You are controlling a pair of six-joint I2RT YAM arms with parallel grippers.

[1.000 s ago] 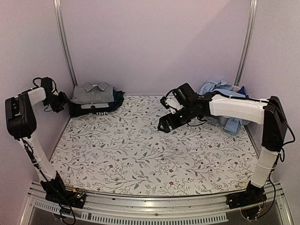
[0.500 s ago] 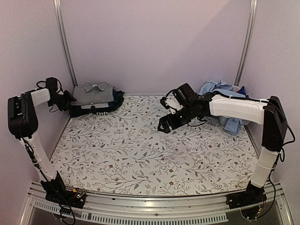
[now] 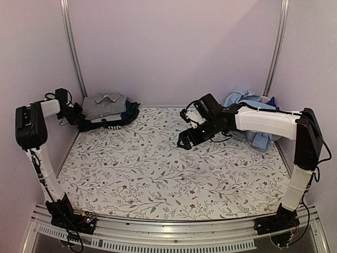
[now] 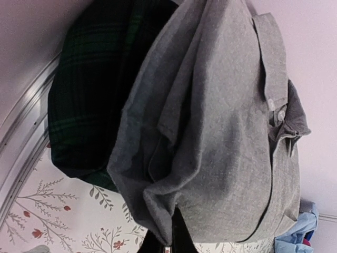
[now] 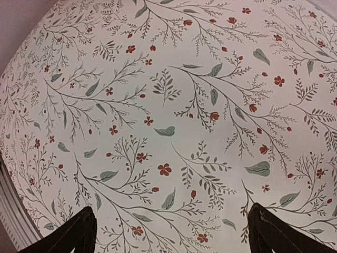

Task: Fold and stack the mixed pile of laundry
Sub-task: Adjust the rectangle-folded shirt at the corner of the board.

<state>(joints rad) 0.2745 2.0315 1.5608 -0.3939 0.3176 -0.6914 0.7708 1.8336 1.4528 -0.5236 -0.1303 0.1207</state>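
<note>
My left jaws are clenched, seemingly on the hem of the grey collared shirt (image 4: 221, 132), their tips cut off below. The shirt tops the back-left stack, hiding much of the plaid piece (image 4: 89, 105). My right jaws gape over the floral sheet (image 5: 158, 105).

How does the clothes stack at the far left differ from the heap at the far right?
The left stack is folded flat, a grey collared shirt over dark pieces; the right heap is crumpled and loose. The left stack looks grey and dark; the right heap mostly light blue. The left end effector pinches the left stack's top shirt; the right end effector hangs open, away from the right heap. Both lie by the back wall.
</note>
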